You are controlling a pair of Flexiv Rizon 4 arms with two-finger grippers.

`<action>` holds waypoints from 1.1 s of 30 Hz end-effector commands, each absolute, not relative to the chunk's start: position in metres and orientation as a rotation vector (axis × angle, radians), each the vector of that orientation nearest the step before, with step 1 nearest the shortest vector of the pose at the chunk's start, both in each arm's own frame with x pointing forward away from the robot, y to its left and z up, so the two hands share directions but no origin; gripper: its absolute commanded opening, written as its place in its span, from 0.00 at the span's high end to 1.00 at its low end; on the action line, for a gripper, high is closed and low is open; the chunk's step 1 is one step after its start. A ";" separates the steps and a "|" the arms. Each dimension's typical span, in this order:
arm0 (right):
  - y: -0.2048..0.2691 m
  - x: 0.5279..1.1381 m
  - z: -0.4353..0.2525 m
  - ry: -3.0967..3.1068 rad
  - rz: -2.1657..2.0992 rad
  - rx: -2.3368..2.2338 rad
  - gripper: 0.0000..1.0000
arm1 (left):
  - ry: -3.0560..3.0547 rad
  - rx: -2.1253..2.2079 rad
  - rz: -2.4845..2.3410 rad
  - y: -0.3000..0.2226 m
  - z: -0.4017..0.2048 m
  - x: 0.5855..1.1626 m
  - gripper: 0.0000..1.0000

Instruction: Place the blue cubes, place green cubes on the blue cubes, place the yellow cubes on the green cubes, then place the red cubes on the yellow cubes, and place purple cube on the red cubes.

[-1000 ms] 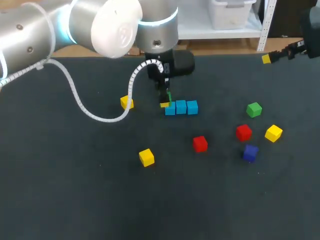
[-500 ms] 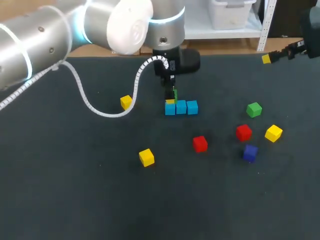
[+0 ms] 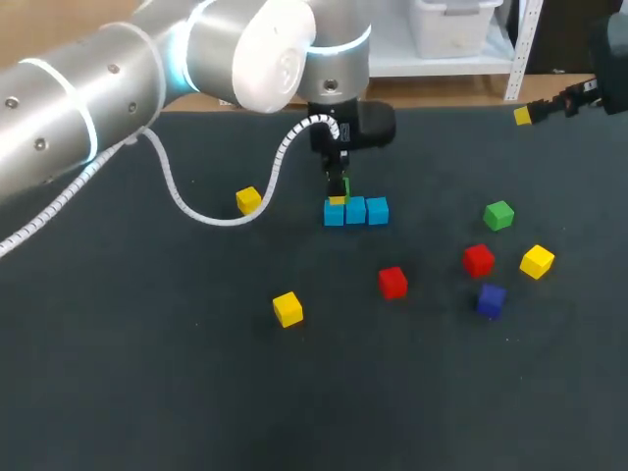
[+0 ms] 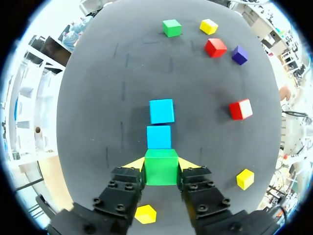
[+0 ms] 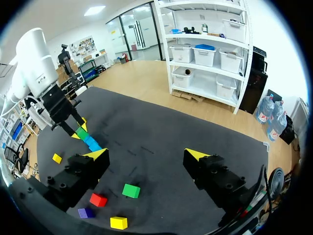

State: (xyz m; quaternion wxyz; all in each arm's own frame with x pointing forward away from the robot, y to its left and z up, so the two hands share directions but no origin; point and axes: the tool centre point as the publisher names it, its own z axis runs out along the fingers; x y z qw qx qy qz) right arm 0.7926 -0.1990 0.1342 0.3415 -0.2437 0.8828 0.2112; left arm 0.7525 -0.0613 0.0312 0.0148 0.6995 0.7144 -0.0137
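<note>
The left gripper [image 4: 161,164] pinches a green cube [image 4: 161,169] between both fingers, above one end of the row of blue cubes [image 4: 159,136]. The right gripper [image 5: 146,155] is spread wide.

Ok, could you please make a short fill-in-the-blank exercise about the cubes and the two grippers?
1. The held cube in the left gripper is ___.
2. The row of blue cubes has ___ cubes.
3. The right gripper holds ___.
Missing words: green; three; nothing.
</note>
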 end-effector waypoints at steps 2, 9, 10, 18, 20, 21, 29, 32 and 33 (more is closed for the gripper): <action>-0.199 0.794 0.133 2.292 0.554 -0.636 0.00 | 2.243 2.162 -0.038 -0.062 0.027 0.758 1.00; -0.199 0.794 0.133 2.292 0.554 -0.636 0.00 | 2.266 2.131 -0.034 -0.062 0.023 0.762 0.87; -0.199 0.794 0.133 2.292 0.554 -0.636 0.00 | 2.267 2.131 -0.033 -0.062 0.023 0.762 0.85; -0.199 0.794 0.133 2.292 0.554 -0.636 0.00 | 2.279 2.122 -0.025 -0.062 0.018 0.767 0.86; -0.199 0.794 0.133 2.292 0.554 -0.636 0.00 | 2.281 2.120 -0.022 -0.062 0.018 0.767 0.85; -0.199 0.794 0.133 2.292 0.554 -0.636 0.00 | 2.283 2.119 -0.021 -0.062 0.018 0.768 0.84; -0.199 0.794 0.133 2.292 0.554 -0.636 0.00 | 2.299 2.112 -0.018 -0.062 0.015 0.771 0.81; -0.199 0.794 0.133 2.292 0.554 -0.636 0.00 | 2.302 2.113 -0.016 -0.061 0.015 0.771 0.84; -0.199 0.794 0.133 2.292 0.554 -0.636 0.00 | 2.302 2.113 -0.015 -0.061 0.015 0.771 0.85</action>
